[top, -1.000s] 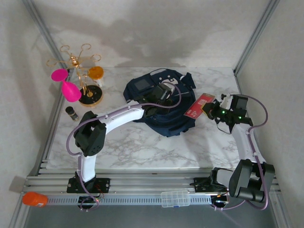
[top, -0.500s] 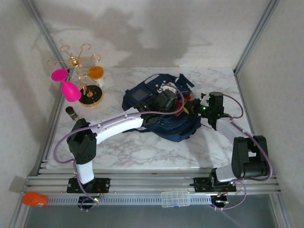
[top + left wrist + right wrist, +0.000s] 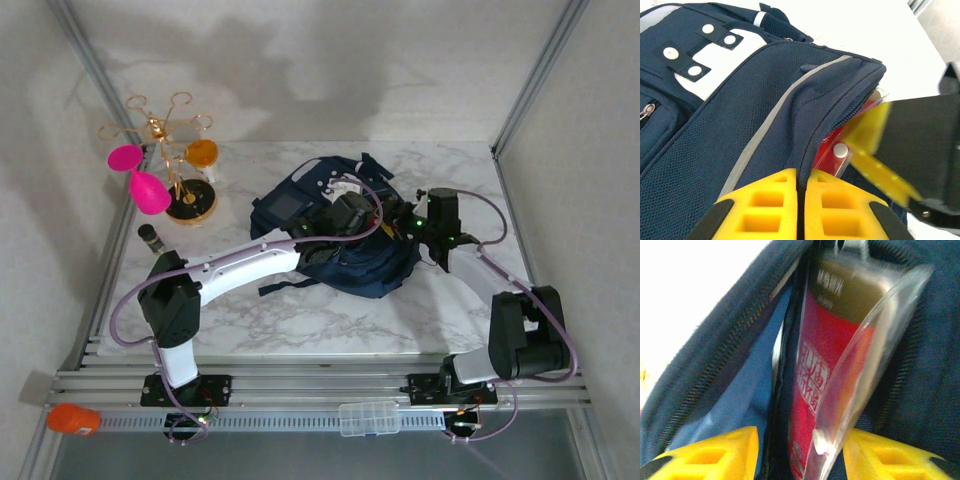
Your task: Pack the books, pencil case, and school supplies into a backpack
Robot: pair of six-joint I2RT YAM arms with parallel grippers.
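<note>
1. Navy fabric backpack (image 3: 365, 275) lies flat mid-counter (image 3: 300, 320), with its zip mouth turned toward the right arm.
2. Left tool (image 3: 799, 197) has its fingers pressed together, pinching the backpack's zip lip and holding it clear of the opening.
3. Right tool (image 3: 800, 450) is at the mouth with its fingers spread, one on each side of a clear pouch (image 3: 840, 340). No squeeze on it is visible.
4. The clear pouch has a red cover with white characters inside it. It stands on edge in the main compartment, mostly in. In the left wrist view its snap-button corner sits at the zip gap.
5. Handling, pouch: it looks light and flat. The plastic skin is probably slick and a bit floppy, stiffened by what is inside. Best hold is a pinch across the flat faces at the outer edge, or a push on that edge to seat it deeper.
6. Handling, backpack: it is soft and slumps, so the mouth likely collapses if the lip is dropped. Grip the zip seam or trim, not the loose mesh panel.
</note>
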